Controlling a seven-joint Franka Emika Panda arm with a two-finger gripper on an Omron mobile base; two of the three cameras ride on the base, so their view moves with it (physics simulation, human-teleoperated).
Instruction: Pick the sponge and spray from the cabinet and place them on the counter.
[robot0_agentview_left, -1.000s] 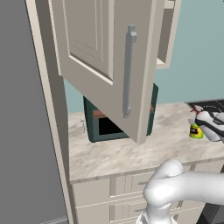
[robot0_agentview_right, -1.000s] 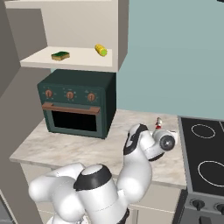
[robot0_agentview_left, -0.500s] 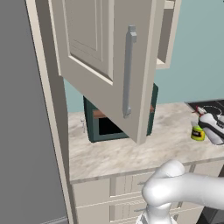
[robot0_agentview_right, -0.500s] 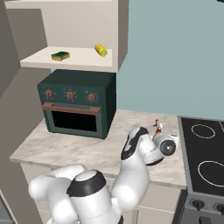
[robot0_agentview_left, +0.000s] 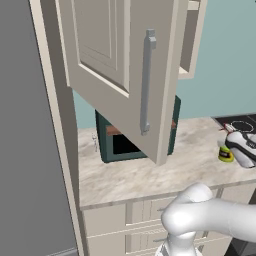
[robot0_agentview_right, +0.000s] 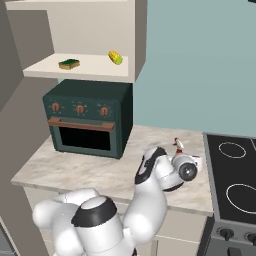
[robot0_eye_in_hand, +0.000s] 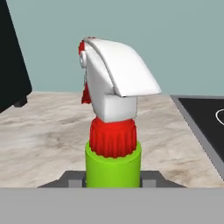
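Overhead, sponge (robot0_agentview_right: 69, 63) on cabinet (robot0_agentview_right: 80, 70) shelf

No legible text, labels, brands, numbers or signs are found. The green spray bottle with red collar and white trigger head (robot0_eye_in_hand: 113, 131) carries no label. The dark green oven with copper knobs (robot0_agentview_right: 89, 119) bears no readable markings. The black glass cooktop (robot0_agentview_right: 235, 170) shows plain ring outlines only.
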